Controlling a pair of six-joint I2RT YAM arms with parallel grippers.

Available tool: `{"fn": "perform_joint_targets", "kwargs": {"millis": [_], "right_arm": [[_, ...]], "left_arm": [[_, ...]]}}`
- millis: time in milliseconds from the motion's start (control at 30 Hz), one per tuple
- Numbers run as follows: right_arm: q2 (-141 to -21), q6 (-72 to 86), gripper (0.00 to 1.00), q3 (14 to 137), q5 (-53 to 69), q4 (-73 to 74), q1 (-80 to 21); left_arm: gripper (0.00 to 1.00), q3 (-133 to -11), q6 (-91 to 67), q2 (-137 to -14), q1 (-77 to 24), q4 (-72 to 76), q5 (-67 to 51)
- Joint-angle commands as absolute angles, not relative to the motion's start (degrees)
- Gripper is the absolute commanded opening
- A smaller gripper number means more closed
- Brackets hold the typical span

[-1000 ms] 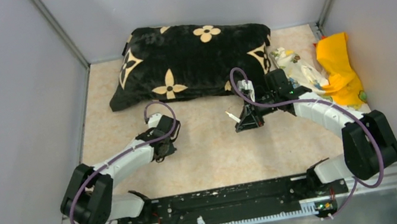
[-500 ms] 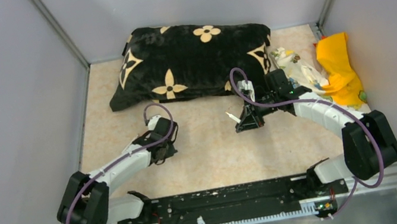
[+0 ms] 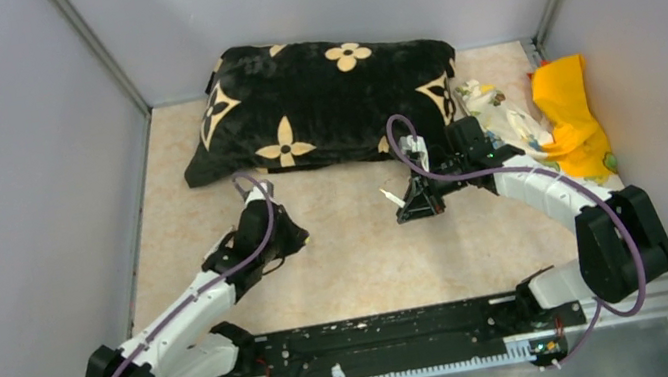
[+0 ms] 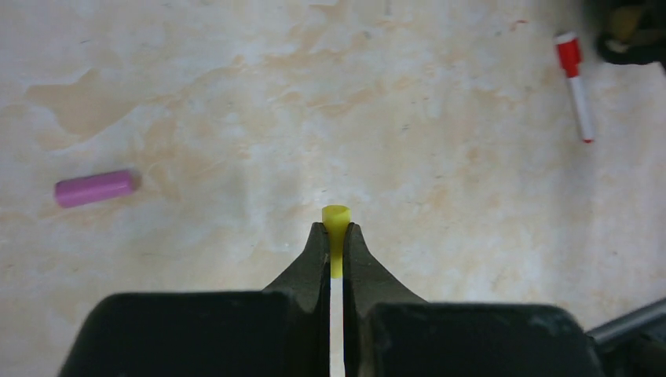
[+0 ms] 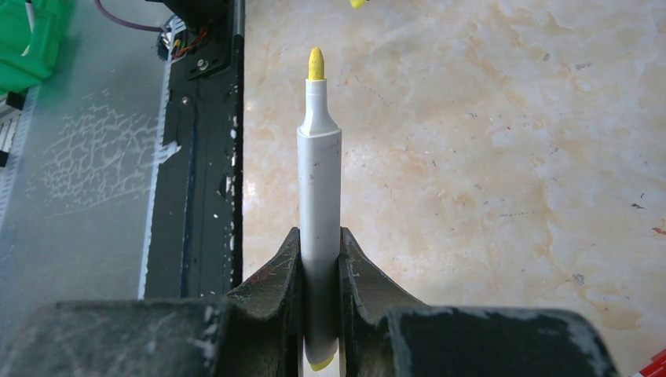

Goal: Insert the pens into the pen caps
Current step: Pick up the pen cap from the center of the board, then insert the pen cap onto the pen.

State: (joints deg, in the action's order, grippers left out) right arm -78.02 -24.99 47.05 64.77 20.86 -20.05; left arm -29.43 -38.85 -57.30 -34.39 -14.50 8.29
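Overhead, two robot arms reach from a black mounting rail (image 3: pixel 374 336) onto a beige, marble-patterned table (image 3: pixel 362 265). At the back of the table lies a large black plush cushion with cream flower motifs (image 3: pixel 326 99). To its right sits a crumpled yellow cloth (image 3: pixel 569 111), with a small heap of mixed items beside it that is too small to make out.

The left gripper (image 4: pixel 335 229) is pinched nearly closed on a small yellow plastic pen cap (image 4: pixel 335 217). The cap stands upright between the fingertips, with its wider end poking out above them. From above, this gripper (image 3: pixel 269 237) sits left of centre on the table, just in front of the cushion.

The right gripper (image 5: pixel 320 236) clamps the barrel of a thin white marker pen with a yellow tip (image 5: pixel 318 173). The pen runs straight out past the fingers, tip bare and pointing away from the wrist, with its yellow rear end showing between the jaws. From above, this gripper (image 3: pixel 410 202) sits near the middle of the table, and the held pen (image 3: pixel 392 196) points left toward the other arm, well apart from it.

Two more task items lie loose on the table in the left wrist view. A short pink plastic pen cap (image 4: pixel 94 188) rests on its side, off to the left of the held cap. A white marker pen wearing a red cap (image 4: pixel 577 86) lies in the upper right.
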Motion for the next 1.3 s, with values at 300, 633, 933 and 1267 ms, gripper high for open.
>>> {"fn": "perform_joint_targets", "kwargs": {"millis": [300,633,933,1267], "right_arm": [[-76.97,-25.2,0.0,49.48,67.71,19.16,-19.8],[-77.06,-25.03,0.0,49.9,68.21,19.48,-19.79],[-76.6,-24.97,0.0,50.39,69.31,19.9,-19.78],[-74.81,-24.87,0.0,51.15,71.63,20.45,-19.85]], "left_arm": [[0.0,-20.13,-43.78,-54.35,-34.65,26.94,-8.67],[0.0,-16.94,-46.74,-60.59,-34.78,46.34,-17.28],[0.0,-17.63,-50.12,-67.22,-35.21,55.65,-20.61],[0.0,-16.63,-48.09,-70.31,-37.53,66.69,-21.93]]}}
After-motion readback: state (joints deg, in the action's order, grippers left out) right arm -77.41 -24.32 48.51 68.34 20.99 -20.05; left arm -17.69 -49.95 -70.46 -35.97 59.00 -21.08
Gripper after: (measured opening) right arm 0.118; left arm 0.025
